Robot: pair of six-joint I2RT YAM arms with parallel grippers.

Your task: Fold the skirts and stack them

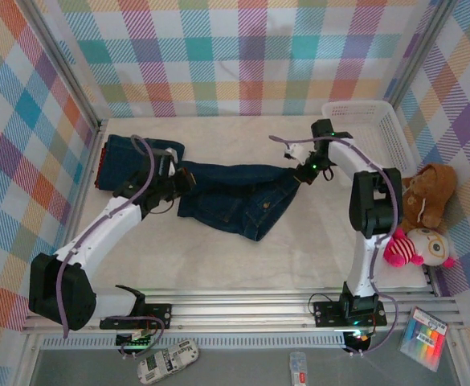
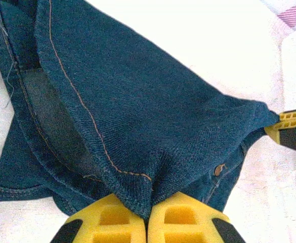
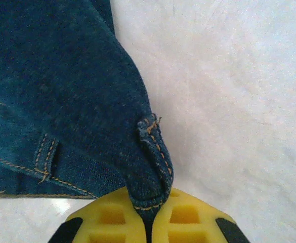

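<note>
A dark blue denim skirt (image 1: 235,193) hangs stretched across the middle of the table between both arms. My left gripper (image 1: 185,178) is shut on its left corner; in the left wrist view the yellow fingertips (image 2: 112,220) pinch the denim skirt (image 2: 137,101) at the stitched seam. My right gripper (image 1: 303,171) is shut on the right corner, and the right wrist view has the hemmed corner of the denim skirt (image 3: 87,101) clamped between the yellow pads (image 3: 188,217). A second denim skirt (image 1: 126,158) lies flat at the back left, behind the left arm.
A white slatted basket (image 1: 371,121) stands at the back right. A brown teddy bear (image 1: 427,193) and a pink and white plush toy (image 1: 415,245) lie against the right wall. Checked walls close in three sides.
</note>
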